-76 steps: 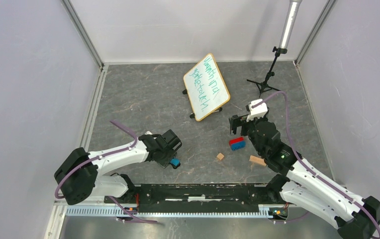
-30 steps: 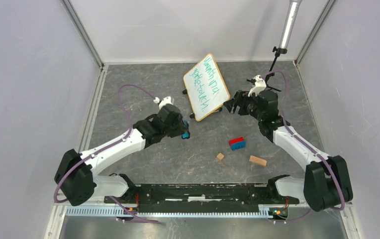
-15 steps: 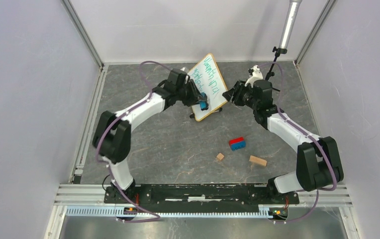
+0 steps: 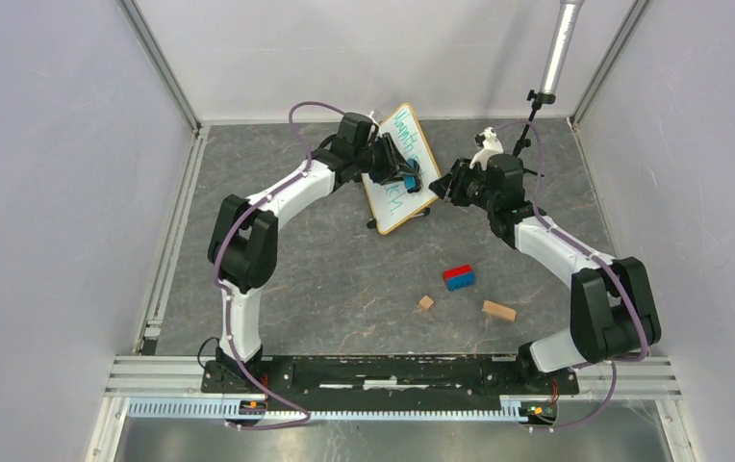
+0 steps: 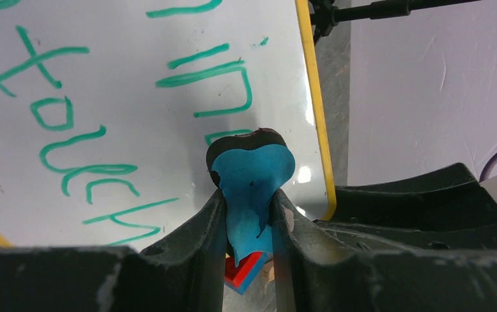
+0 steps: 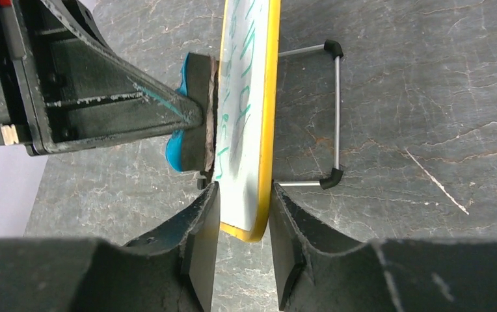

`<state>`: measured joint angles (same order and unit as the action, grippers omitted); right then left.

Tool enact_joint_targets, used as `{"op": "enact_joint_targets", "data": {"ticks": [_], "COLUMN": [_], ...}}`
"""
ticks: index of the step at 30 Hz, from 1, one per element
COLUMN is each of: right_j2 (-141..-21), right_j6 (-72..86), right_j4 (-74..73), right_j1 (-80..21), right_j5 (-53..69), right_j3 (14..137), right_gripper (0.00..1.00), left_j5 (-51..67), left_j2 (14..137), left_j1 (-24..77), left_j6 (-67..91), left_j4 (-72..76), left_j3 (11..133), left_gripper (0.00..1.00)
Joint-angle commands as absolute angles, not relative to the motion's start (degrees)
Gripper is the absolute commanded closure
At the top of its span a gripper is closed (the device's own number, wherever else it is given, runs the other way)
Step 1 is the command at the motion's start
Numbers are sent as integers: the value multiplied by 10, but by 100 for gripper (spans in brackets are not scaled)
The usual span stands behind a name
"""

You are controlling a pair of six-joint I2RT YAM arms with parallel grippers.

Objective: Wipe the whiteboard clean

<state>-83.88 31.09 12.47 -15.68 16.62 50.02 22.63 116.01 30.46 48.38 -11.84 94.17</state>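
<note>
Whiteboard, with eraser applied and one edge about to be held

The whiteboard, yellow-framed and covered in green handwriting, stands tilted on black-tipped wire feet at the far middle of the grey table, near the back wall. The left gripper is pinched on a blue eraser, whose dark felt face lies against the written surface near the board's right edge. The right gripper straddles that edge, with one finger closing towards each face. Nearer the arms, well apart from the board, lie a red-and-blue block, a small wooden cube and a wooden bar. A black tripod stand is in the far right corner.
</note>
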Motion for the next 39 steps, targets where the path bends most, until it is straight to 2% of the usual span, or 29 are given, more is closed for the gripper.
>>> {"op": "enact_joint_targets", "data": {"ticks": [1,4,5,8,11,13,21,25,28,34,39], "right_j2": [-850,-859,-862,-865,-868,-868,-875,-874,-873,-871,-873], "right_j6": [297,293,292,286,284,282,284,282,280,281,281], "right_j4": [148,160,165,167,163,162,162,161,161,163,171], "right_j1": [-155,-156,-156,-155,-155,-156,-156,-155,-155,-154,-154], "right_j5": [184,201,207,210,205,205,208,207,207,218,218], "right_j3": [525,527,528,530,534,535,536,538,540,537,534], "right_gripper": [63,69,74,86,98,100,100,100,100,100,100], "left_j5": [246,272,279,285,259,232,164,171,173,192,196], "left_j2": [1184,1205,1213,1220,1205,1193,1155,1139,1122,1099,1121], "left_j1": [299,287,284,280,279,279,298,305,308,307,307], "left_j6": [492,488,488,478,456,438,408,416,443,494,512], "left_j4": [-98,-94,-93,-108,-137,-160,-190,-178,-156,-98,-106], "left_j3": [984,1004,1012,1024,1023,1022,1009,1002,973,917,929], "left_gripper": [72,68,65,42,27,21,24,11,10,29,33]}}
